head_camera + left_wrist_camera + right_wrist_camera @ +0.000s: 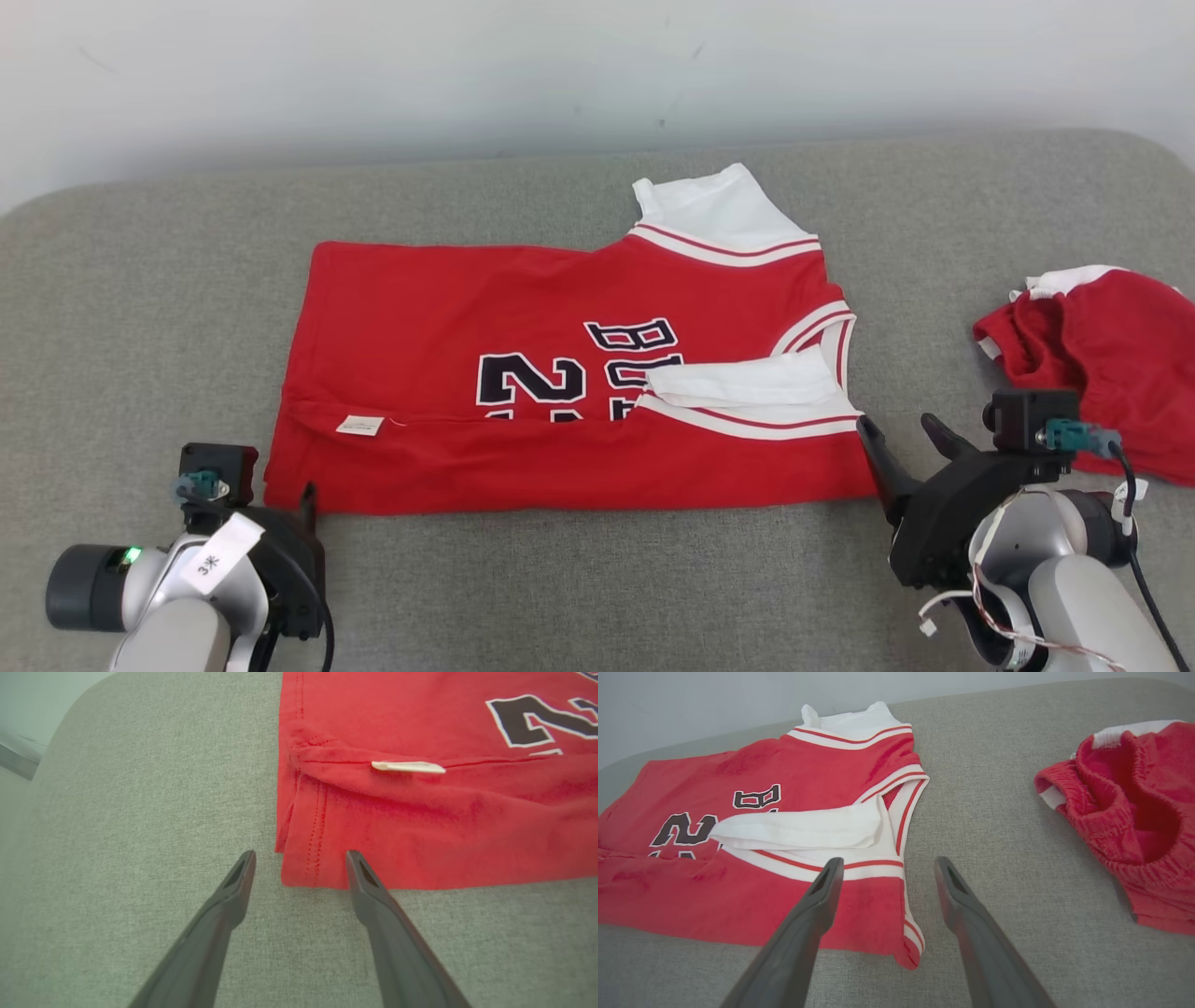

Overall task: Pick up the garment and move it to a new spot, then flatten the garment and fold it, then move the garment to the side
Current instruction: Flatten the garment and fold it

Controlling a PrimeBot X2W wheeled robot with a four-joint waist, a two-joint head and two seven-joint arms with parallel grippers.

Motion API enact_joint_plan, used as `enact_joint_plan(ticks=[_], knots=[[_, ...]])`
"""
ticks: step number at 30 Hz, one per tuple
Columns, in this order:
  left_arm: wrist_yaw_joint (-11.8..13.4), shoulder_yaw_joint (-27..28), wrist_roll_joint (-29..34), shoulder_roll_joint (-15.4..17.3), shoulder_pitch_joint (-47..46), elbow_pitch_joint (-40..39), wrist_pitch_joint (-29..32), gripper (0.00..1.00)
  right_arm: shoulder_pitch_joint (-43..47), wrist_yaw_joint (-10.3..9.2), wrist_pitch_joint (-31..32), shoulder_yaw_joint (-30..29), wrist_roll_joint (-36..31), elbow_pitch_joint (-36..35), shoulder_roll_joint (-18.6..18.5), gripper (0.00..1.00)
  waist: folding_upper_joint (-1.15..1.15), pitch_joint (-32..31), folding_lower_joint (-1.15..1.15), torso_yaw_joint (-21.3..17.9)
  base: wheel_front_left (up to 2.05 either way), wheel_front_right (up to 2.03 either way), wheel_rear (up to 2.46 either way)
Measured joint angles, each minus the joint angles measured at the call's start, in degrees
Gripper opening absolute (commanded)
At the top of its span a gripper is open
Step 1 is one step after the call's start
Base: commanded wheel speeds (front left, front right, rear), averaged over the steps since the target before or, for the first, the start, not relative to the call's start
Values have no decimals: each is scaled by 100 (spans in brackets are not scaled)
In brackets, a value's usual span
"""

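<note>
A red sleeveless basketball jersey with white trim and dark numerals (523,299) lies flat across the middle of the frame on a grey fabric-covered desk (140,308). Its near long edge is already folded over. The left gripper (301,858) sits at lower left and the right gripper (896,425) at lower right, both with fingers spread and holding nothing. The jersey looks light, soft and limp, so it will likely sag and slide. Its two near corners seem the best places to pinch. The left wrist view gives hem stitching and a small white label (406,766) close up. The right wrist view takes in crumpled red shorts (1125,812) at its right side.
</note>
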Motion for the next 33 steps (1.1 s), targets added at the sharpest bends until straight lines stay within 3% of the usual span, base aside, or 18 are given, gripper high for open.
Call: enact_joint_plan(ticks=[15, 16, 20, 21, 23, 26, 28, 30, 31, 32, 33], knots=[[143, 115, 220, -215, -2, -151, -371, 100, 199, -146, -288, 63, -299, 22, 36, 98, 0, 410, 1, 15, 0, 0, 0], [143, 119, 220, -227, -3, -148, -391, 100, 199, -146, -288, 68, -302, 41, 37, 84, 0, 429, 1, 23, 0, 0, 0], [149, 147, 222, -264, -5, -123, -421, 100, 193, -147, -287, 122, -310, 169, 68, 67, 1, 482, 1, 58, 0, 0, 0], [149, 152, 227, -275, -8, -120, -425, 100, 194, -157, -288, 130, -315, 174, 71, 50, 0, 490, 1, 67, 0, 0, 0], [151, 166, 227, -291, -9, -110, -444, 100, 192, -165, -288, 143, -347, 183, 74, 36, 0, 502, 1, 79, 0, 0, 0], [174, 197, 227, -301, -9, -94, -447, 100, 194, -190, -287, 148, -349, 200, 80, 30, 0, 505, 1, 84, 0, 0, 0], [174, 213, 227, -308, -9, -82, -454, 100, 197, -196, -287, 146, -349, 208, 83, 36, 0, 502, 1, 84, 0, 0, 0], [175, 227, 230, -316, -8, -68, -454, 100, 202, -199, -279, 140, -349, 220, 85, 60, 0, 494, 1, 81, 0, 0, 0], [175, 238, 231, -319, -8, -62, -455, 100, 210, -216, -279, 138, -349, 220, 86, 80, 0, 489, 1, 78, 0, 0, 0], [176, 249, 240, -320, -8, -56, -458, 100, 214, -236, -279, 131, -349, 220, 88, 80, 0, 483, 1, 76, 0, 0, 0], [192, 258, 257, -321, -8, -46, -481, 100, 218, -237, -274, 124, -349, 216, 87, 100, 0, 476, 1, 74, 0, 0, 0]])
